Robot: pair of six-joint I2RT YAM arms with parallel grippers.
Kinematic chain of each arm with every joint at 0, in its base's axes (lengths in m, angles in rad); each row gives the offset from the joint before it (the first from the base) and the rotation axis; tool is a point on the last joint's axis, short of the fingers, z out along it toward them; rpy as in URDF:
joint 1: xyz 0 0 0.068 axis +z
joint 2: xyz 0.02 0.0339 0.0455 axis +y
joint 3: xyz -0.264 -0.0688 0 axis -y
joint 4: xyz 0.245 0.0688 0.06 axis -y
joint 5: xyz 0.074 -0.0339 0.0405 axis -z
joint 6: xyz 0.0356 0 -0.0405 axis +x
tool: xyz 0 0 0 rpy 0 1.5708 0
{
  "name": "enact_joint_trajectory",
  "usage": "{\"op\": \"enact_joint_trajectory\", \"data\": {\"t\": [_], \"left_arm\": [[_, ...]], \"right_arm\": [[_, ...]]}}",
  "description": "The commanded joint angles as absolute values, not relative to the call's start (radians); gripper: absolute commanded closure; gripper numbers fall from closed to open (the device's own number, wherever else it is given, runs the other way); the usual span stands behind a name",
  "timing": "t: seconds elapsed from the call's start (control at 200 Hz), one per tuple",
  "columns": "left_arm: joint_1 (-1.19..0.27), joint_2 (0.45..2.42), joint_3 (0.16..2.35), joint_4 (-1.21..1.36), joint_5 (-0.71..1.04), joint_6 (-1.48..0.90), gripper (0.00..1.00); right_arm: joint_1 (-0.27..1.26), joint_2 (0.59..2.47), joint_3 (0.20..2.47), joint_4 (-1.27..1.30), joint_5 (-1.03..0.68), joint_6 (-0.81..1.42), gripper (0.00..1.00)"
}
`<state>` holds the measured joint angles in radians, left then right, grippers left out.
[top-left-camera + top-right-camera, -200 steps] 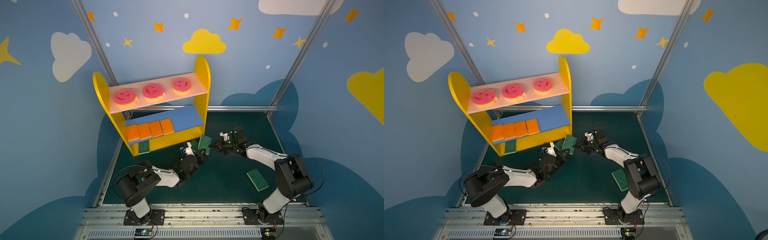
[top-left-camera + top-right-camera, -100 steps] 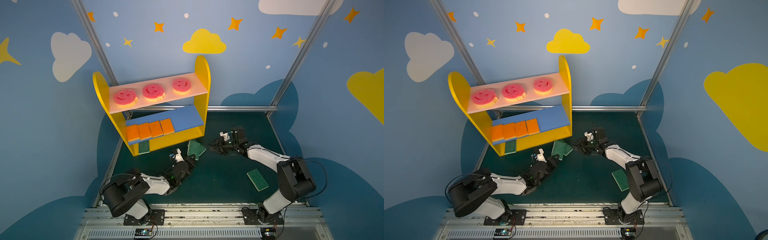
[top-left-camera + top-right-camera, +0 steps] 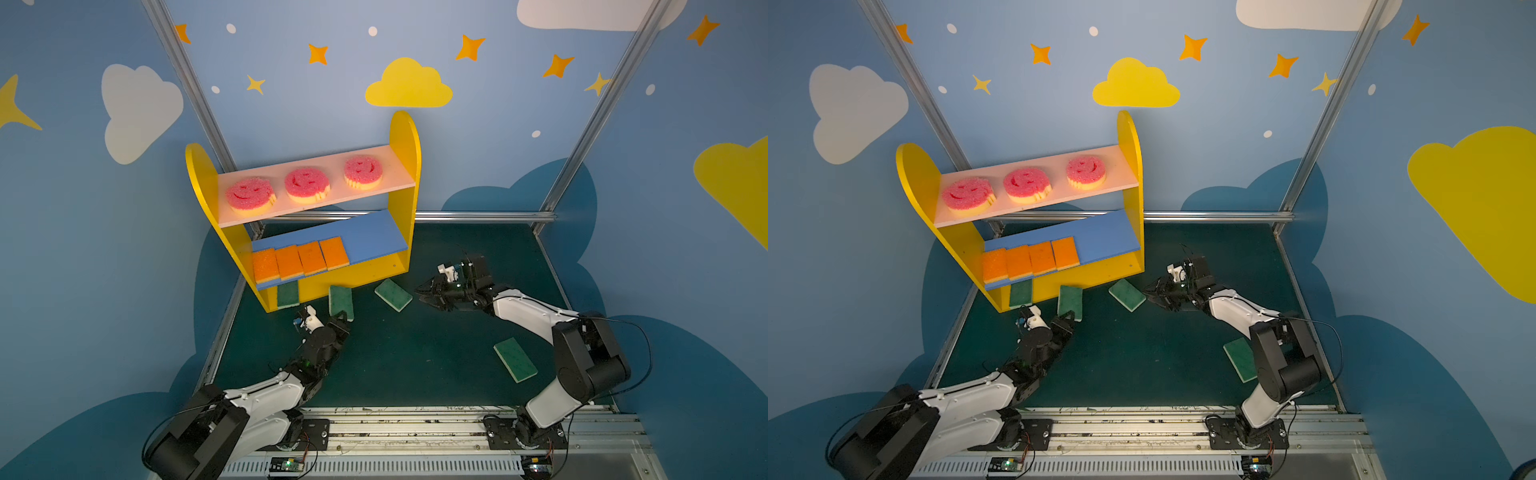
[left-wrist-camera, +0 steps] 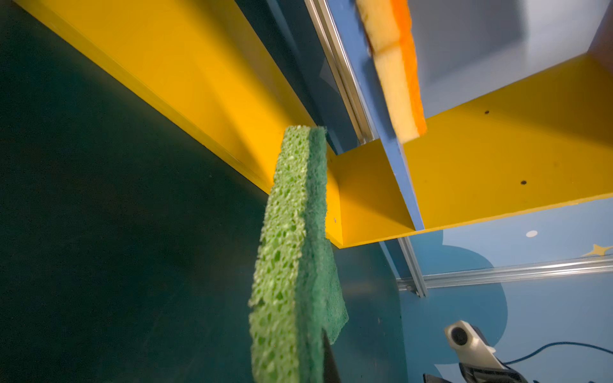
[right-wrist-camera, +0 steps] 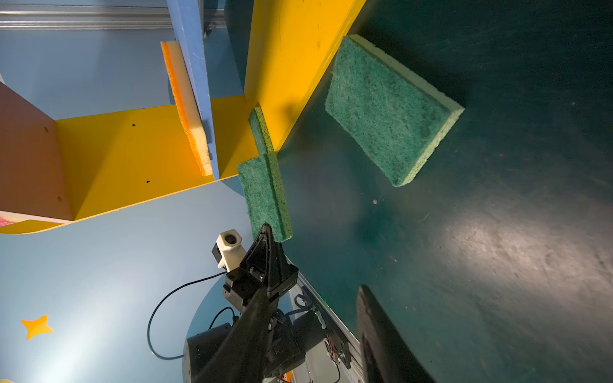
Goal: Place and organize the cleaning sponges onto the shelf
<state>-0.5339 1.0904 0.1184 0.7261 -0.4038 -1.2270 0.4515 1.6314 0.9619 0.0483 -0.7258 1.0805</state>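
- Shelf (image 3: pixel 405 137) stands at 11 o'clock on the mat (image 3: pixel 415 353). The pink smiley sponges (image 3: pixel 306 185) are on its pink board, the orange sponges (image 3: pixel 300 259) on the blue, and one tucked green sponge (image 3: pixel 287 294) in the bottom compartment.
- Left gripper (image 3: pixel 341 316): fingers clamped on the held green sponge (image 3: pixel 341 301), just in front of the shelf's base.
- Right gripper (image 3: pixel 422 293): jaws apart, empty. The loose green sponge (image 3: pixel 393 294) lies at its 9 o'clock, just beside the tips.
- Far green sponge (image 3: pixel 514 359) lies at 4 o'clock on the mat.

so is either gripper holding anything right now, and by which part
The left gripper pinches a green sponge by the short end nearest its arm. The right gripper is open and holds nothing.
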Motion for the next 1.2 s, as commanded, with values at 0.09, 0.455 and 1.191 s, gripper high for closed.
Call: {"op": "enact_joint_trajectory", "data": {"t": [0.09,0.455,1.191], "left_arm": [[-0.454,1.058,0.099,0.682,-0.343,-1.175,0.97],[-0.291,1.13,0.106,0.751,-0.263,-1.176,0.97],[-0.078,1.532,0.222,1.026,-0.114,-1.249,0.97]], "right_arm": [[0.46,1.66,1.001,0.052,-0.734,1.072,0.57],[0.46,1.682,1.029,0.035,-0.735,1.061,0.57],[0.449,1.766,1.041,0.069,-0.762,1.067,0.57]]}}
